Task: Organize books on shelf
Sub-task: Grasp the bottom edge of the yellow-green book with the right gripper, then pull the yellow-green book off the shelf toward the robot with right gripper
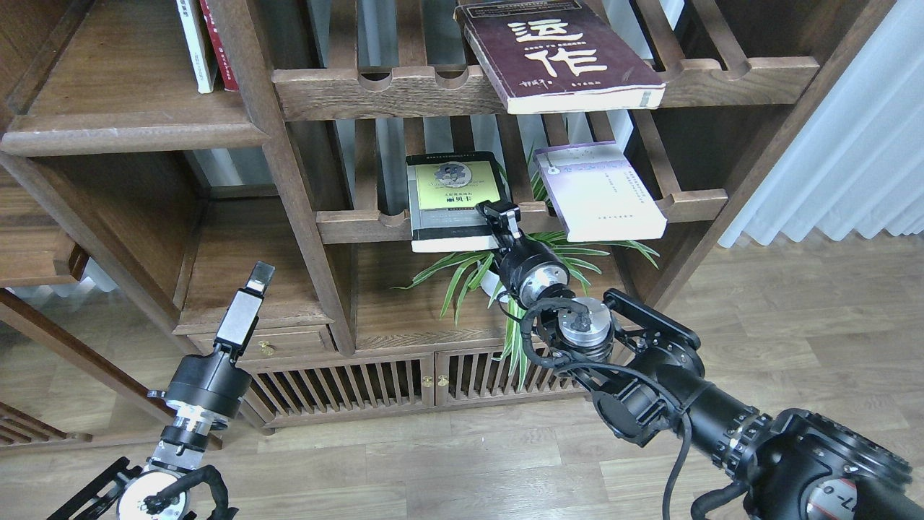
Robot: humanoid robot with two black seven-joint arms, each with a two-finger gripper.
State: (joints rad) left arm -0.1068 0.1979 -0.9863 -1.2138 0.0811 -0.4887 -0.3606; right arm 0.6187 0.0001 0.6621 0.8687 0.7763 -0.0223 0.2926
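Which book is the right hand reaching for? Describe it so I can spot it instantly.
Find the lower slatted rack in the middle of the bookcase. Two books lie flat there; take the left one, the black book at the right hand. Its yellow-green front panel separates it from the pale lavender-white book beside it.

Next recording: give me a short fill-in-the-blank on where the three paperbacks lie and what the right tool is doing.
The maroon book lies on the ____ slatted rack.
The right tool is at the ____ book's front right corner.
The lavender-white book lies to the ____ of the black book.
The left tool holds ____.

Missing: upper; black; right; nothing
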